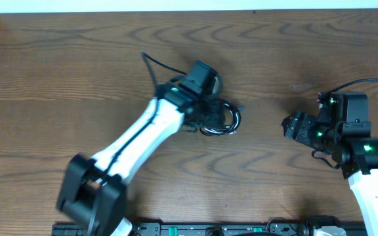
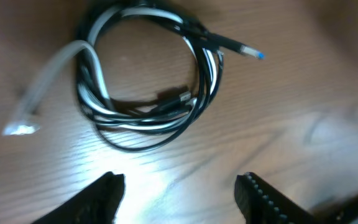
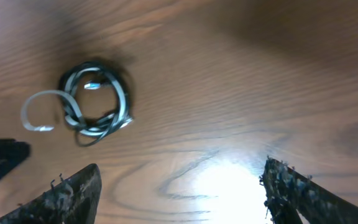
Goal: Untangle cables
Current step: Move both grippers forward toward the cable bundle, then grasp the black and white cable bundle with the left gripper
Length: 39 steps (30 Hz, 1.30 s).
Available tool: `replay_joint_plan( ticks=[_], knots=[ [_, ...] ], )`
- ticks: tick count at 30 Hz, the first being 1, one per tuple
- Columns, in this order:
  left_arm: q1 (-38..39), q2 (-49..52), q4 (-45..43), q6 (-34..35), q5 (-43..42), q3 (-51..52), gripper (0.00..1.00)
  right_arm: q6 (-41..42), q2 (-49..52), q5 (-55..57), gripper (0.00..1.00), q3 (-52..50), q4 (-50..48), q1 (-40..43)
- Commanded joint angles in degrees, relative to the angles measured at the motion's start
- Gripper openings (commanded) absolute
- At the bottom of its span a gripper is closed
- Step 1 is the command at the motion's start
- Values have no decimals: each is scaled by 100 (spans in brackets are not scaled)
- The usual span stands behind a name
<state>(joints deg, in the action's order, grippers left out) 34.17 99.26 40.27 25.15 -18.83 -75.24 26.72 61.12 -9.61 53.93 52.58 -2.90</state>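
The white cable and the black cable lie coiled together in one tangled loop on the wooden table. In the overhead view the coil sits just right of my left gripper. One white end trails off to the left and a black plug with a blue tip sticks out to the right. My left gripper is open and empty just short of the coil. My right gripper is open and empty, well to the right. The coil also shows in the right wrist view.
Wooden table all round. The left arm slants across the middle from the front edge. A thick black arm wire loops behind the left wrist. The right arm base stands at the front edge, right of the middle.
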Motion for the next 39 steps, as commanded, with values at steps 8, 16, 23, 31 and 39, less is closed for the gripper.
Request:
replay_joint_plan(
  ticks=[8, 16, 23, 31, 39],
  knots=[
    [341, 1283, -177, 3534, 1075, -83, 59, 197, 470, 498, 82, 114, -7, 46],
    [343, 1941, -225, 4682, 1075, -83, 59, 192, 951, 501, 84, 114, -33, 46],
    [341, 2170, -289, 4428, 1233, -85, 22, 195, 1217, 496, 84, 114, -146, 44],
    [168, 1884, -417, 2186, 1158, -284, 7, -415, 1226, -280, 83, 114, -629, 39],
    [120, 603, -605, -24, 800, -382, 8, -1154, 1228, -1921, 85, 114, -1311, 22]
  ],
)
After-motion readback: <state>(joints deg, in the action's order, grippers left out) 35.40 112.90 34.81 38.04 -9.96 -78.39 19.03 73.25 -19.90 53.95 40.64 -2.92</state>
